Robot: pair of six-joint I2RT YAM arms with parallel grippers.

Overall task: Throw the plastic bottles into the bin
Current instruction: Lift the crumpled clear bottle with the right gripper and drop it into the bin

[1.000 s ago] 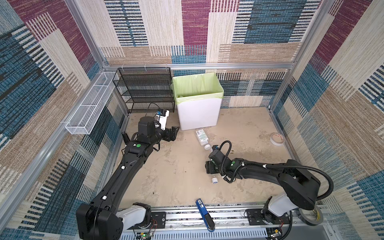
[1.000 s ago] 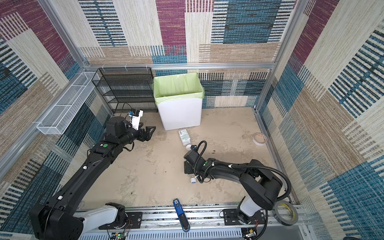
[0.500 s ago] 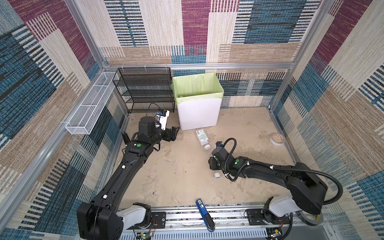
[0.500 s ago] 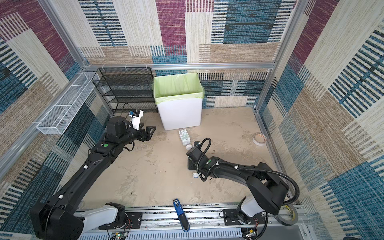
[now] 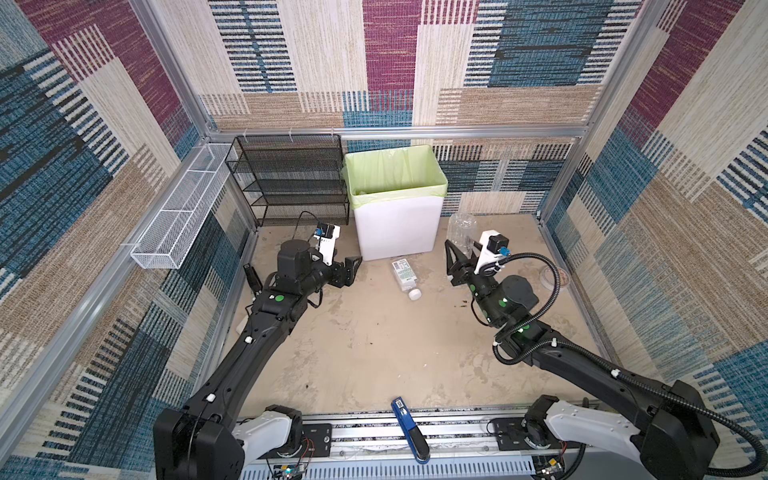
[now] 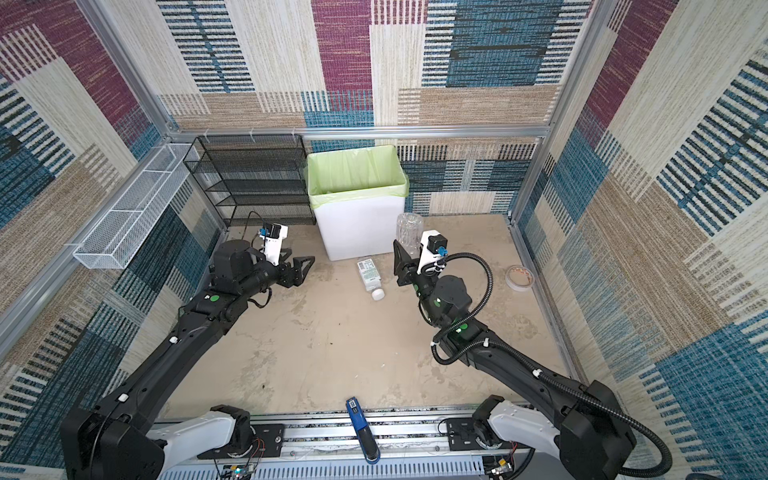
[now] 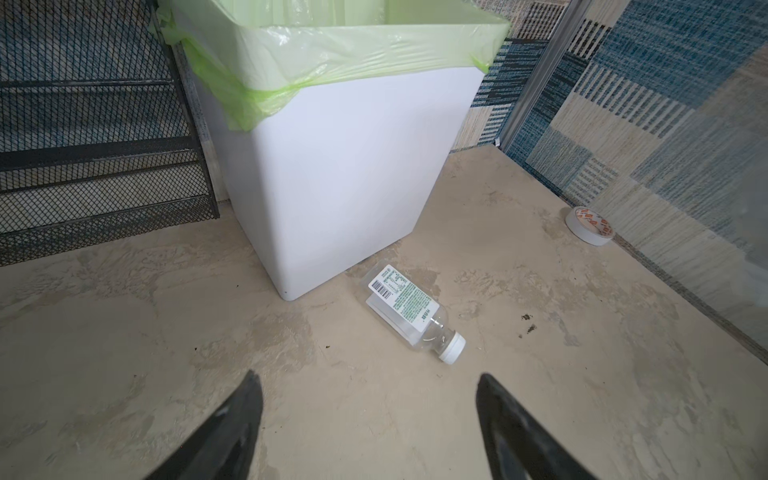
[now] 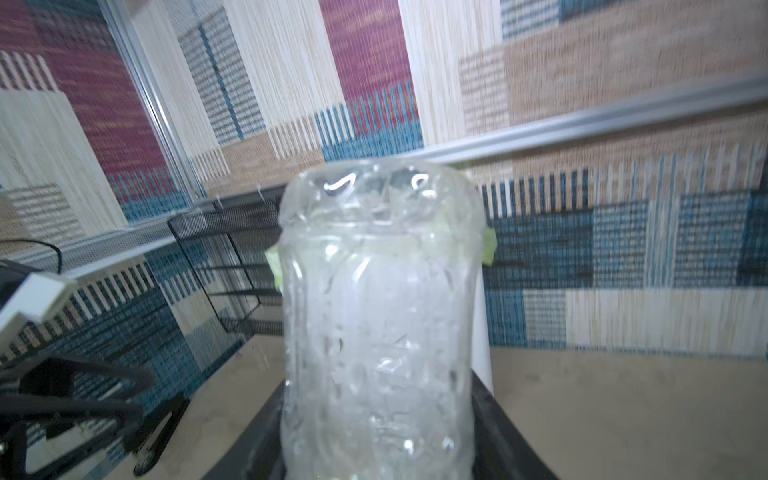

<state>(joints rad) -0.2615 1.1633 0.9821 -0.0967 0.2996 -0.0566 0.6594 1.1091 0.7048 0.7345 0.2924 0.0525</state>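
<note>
A: R arm first; jaws?
B: right gripper (image 5: pixel 458 251) closed on a clear bottle (image 5: pixel 461 230); jaws narrow, one each side of its lower body in the wrist view (image 8: pixel 378 311).
A: look of it?
B: see-through plastic, ribbed & crumpled, no label seen; base end up, cap end hidden down in the jaws.
A: where?
B: lifted off the worktop (image 5: pixel 374 353), just beside the bin's (image 5: pixel 395 226) right front corner; not over the opening.
A: bin?
B: tall, white, rectangular; light green liner folded over the rim; stands at the worktop's back edge, mesh rack (image 5: pixel 291 178) touching or just beside its left, can't tell which.
A: L arm?
B: left gripper (image 7: pixel 370 415) jaws wide apart, nothing btwn them; hangs over the worktop near the bin's left front corner, pointing at the 2nd bottle.
A: 2nd one?
B: labelled bottle (image 7: pixel 409 309) on its side; clear, white label w/ green print & barcode, white cap; base end just beside the bin's front wall, cap pointing away from it; can't tell if it touches the bin.
A: other stuff?
B: tape roll (image 5: pixel 552 278) at the right edge; blue & black stapler (image 5: pixel 409 428) across the front rail.
</note>
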